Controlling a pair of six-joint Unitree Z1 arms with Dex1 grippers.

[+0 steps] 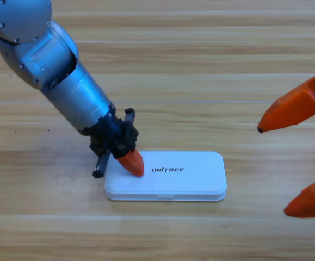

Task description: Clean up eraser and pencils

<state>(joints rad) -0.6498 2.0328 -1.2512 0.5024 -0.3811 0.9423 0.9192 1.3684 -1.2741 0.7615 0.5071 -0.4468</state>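
Note:
A white case (190,176) marked UNITREE lies shut on the wooden table, a little below the middle. My left gripper (132,163) comes down from the upper left with its orange jaws together, and their tip rests on the left end of the case's lid. At the right edge my right gripper (273,167) shows large and partly cut off, its two orange jaws spread wide with nothing between them. The eraser, the light-green pencil and the red-and-black pencil are nowhere to be seen.
The grey left arm (54,65) slants across the upper left of the table. Bare wooden table (201,70) lies around the case.

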